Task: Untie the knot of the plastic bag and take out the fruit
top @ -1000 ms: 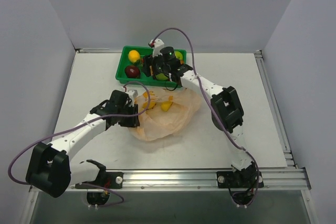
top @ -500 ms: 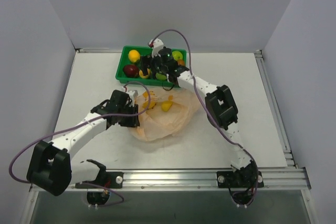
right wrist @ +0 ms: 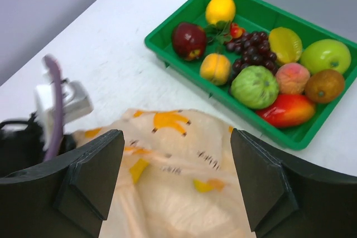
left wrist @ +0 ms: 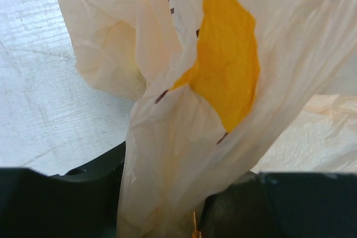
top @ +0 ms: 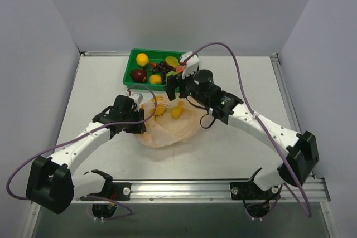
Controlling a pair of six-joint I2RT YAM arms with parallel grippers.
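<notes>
The plastic bag (top: 174, 125) lies crumpled on the table in front of the green tray (top: 128, 76). My left gripper (top: 140, 122) is shut on the bag's left edge; in the left wrist view the thin peach plastic (left wrist: 184, 110) with a yellow print is pinched between the jaws (left wrist: 167, 215). My right gripper (top: 177, 88) is open and empty, held above the bag's far edge (right wrist: 184, 193), its fingertips (right wrist: 89, 182) apart. Fruit (right wrist: 255, 86) lies in the tray (right wrist: 251, 19): yellow, orange, green and red pieces. The knot does not show. Yellow patches in the bag may be prints or fruit.
The tray also holds a dark red apple (right wrist: 188, 40) and a purple grape bunch (right wrist: 254, 45). Grey walls close the table on the left, back and right. A metal rail (top: 223, 185) runs along the near edge by the arm bases.
My right gripper has pulled back out of the tray toward the near side and now hangs over the bag's far edge. The left gripper keeps its hold and has barely moved.
</notes>
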